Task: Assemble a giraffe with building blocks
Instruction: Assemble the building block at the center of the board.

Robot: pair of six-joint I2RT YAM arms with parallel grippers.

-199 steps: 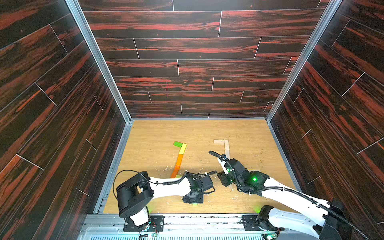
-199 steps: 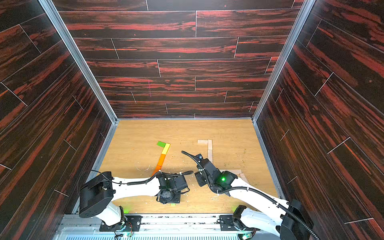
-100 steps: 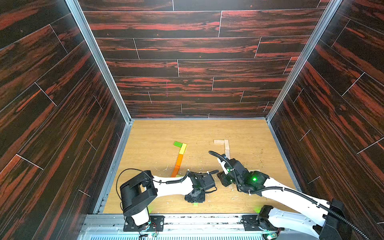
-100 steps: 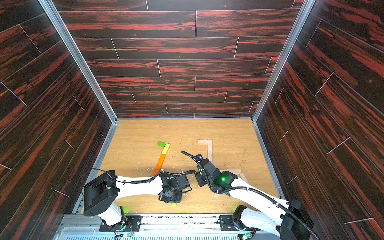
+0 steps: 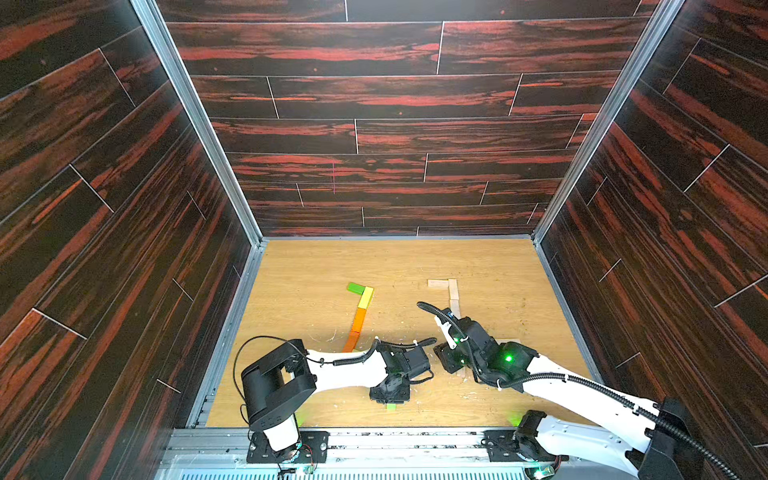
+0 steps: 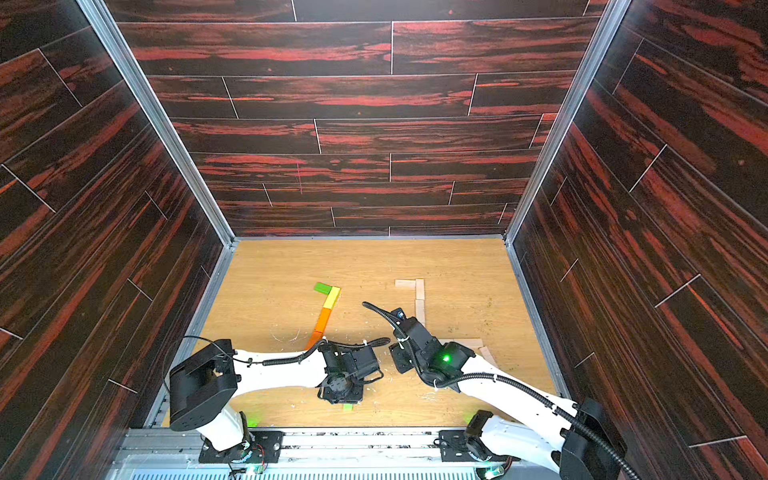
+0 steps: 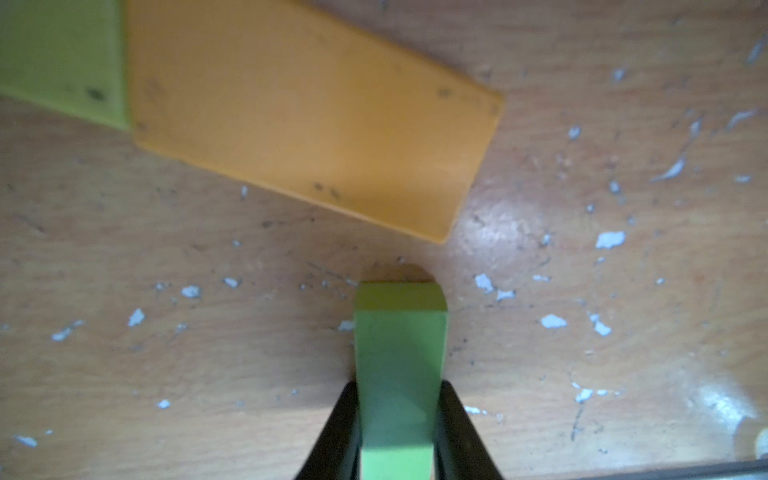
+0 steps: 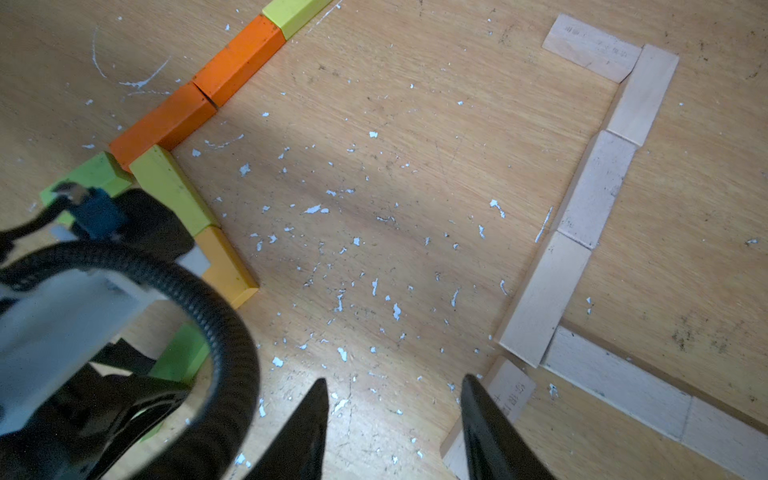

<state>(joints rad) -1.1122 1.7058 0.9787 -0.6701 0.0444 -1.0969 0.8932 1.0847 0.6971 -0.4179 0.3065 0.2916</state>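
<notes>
I am looking down at a wooden bench (image 5: 478,266), taking the far wall as twelve o'clock.

The left gripper (image 7: 399,386) is pinching a green block (image 7: 401,332) by its long sides, near the bench's six o'clock edge. I cannot tell whether the block is touching the surface. Just beyond its free end, an amber block (image 7: 316,124) is lying flat, butted against a yellow-green block (image 7: 62,58). Two orange blocks (image 8: 237,58) are continuing that coloured line toward eleven o'clock.

The right gripper (image 8: 395,379) is hanging half open and empty over bare wood near five o'clock. One fingertip is sitting just beside the pale planks (image 8: 544,299), which are forming a second outline from one to four o'clock.

Risks, as I am judging them: the grip is sitting toward one end of the green block, so it could be pivoting or slipping when pressed down. Sliding it toward twelve o'clock could be shoving the amber block and breaking the line. The two wrists are working close together, so a swing could be knocking either outline.

No containers are showing; every block is lying on the bench.
</notes>
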